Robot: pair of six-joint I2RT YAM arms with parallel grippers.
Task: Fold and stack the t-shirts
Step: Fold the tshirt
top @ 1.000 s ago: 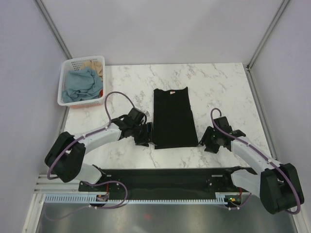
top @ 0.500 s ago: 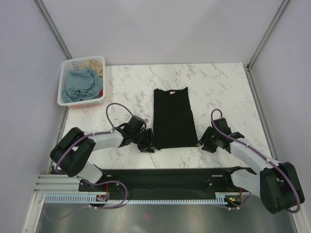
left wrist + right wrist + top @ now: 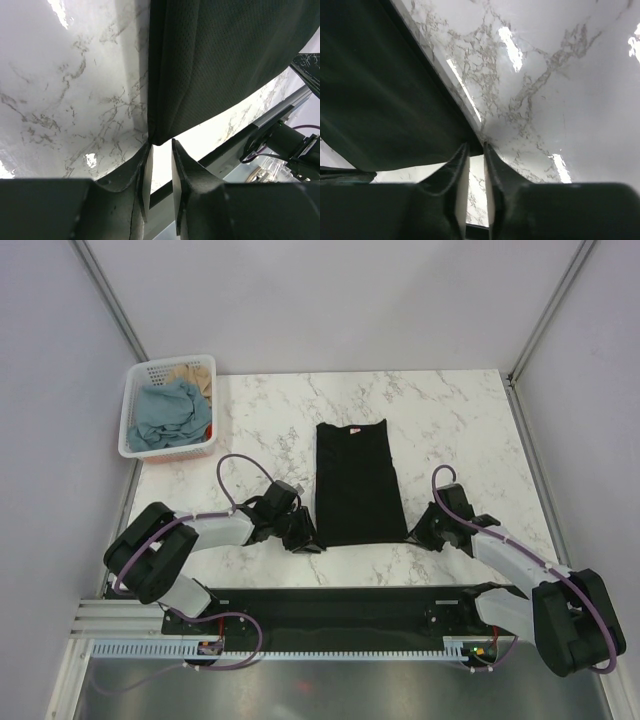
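Note:
The black t-shirt (image 3: 358, 480) lies flat on the marble table (image 3: 460, 420), folded into a long narrow strip with its neck label at the far end. My left gripper (image 3: 308, 538) is at its near left corner. In the left wrist view the jaws (image 3: 160, 142) are nearly closed, pinching the tip of that corner of the shirt (image 3: 225, 65). My right gripper (image 3: 420, 530) is at the near right corner. Its jaws (image 3: 476, 145) are narrowly closed on the edge of the shirt (image 3: 380, 90). A dusty blue shirt (image 3: 165, 415) and a tan one (image 3: 195, 375) lie crumpled in the basket.
The white slotted basket (image 3: 165, 450) stands at the table's far left corner, with something red showing at its right side. The table's near edge and the black base rail (image 3: 350, 605) run just on the near side of both grippers. Grey walls close in the left and right sides.
The left gripper slid down and right to the shirt's near left corner and has held there. The right gripper closed on the near right corner.

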